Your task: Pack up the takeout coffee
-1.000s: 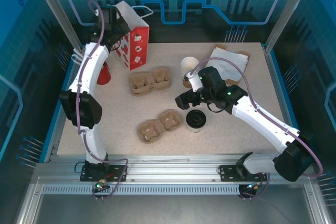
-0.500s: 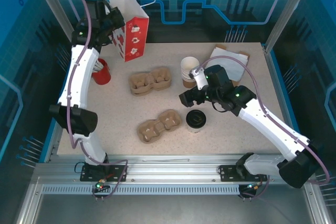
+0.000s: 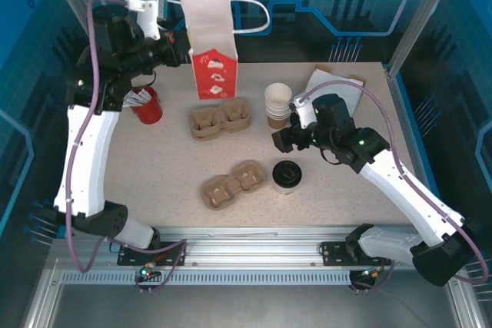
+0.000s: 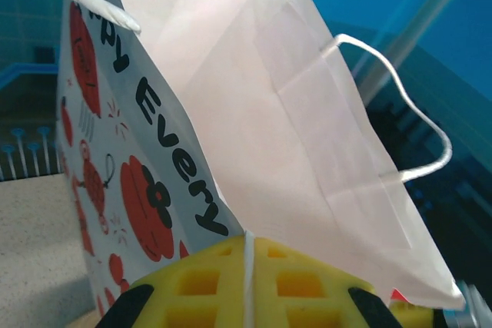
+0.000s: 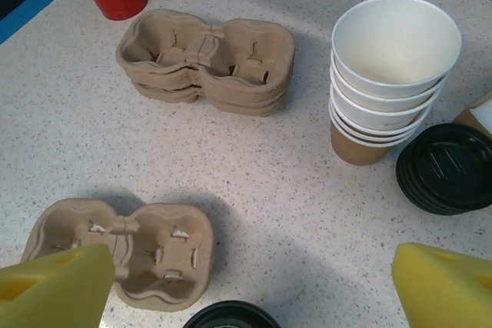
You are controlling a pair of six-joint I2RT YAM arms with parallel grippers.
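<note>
The takeout coffee [image 3: 286, 176] is shown as a small pale paper cup capped with a round black lid. It is stood upright on the speckled table [image 3: 154, 167], with its long axis vertical and the lid faced straight up at the overhead camera (so mostly lid is seen, with a sliver of pale wall beneath). It is set just beside the single cardboard carrier [image 3: 234, 183], at the carrier's end nearer the right arm; whether the two touch cannot be told.

The right gripper [image 3: 277, 142] is held above the table just beyond that same end of the carrier, between the carrier and a stack of white cups [image 3: 277, 104]. Its yellow fingers [image 5: 54, 289] are spread wide, and nothing is grasped between them. A second pile of carriers [image 3: 221, 118] is laid farther back from the single carrier.

The left gripper [image 4: 247, 266] is held high, well beyond the carrier at the back of the table. Its yellow pads are pressed together on the edge of a white paper bag [image 3: 211, 36] printed in red, which is kept upright with its mouth upward.
</note>
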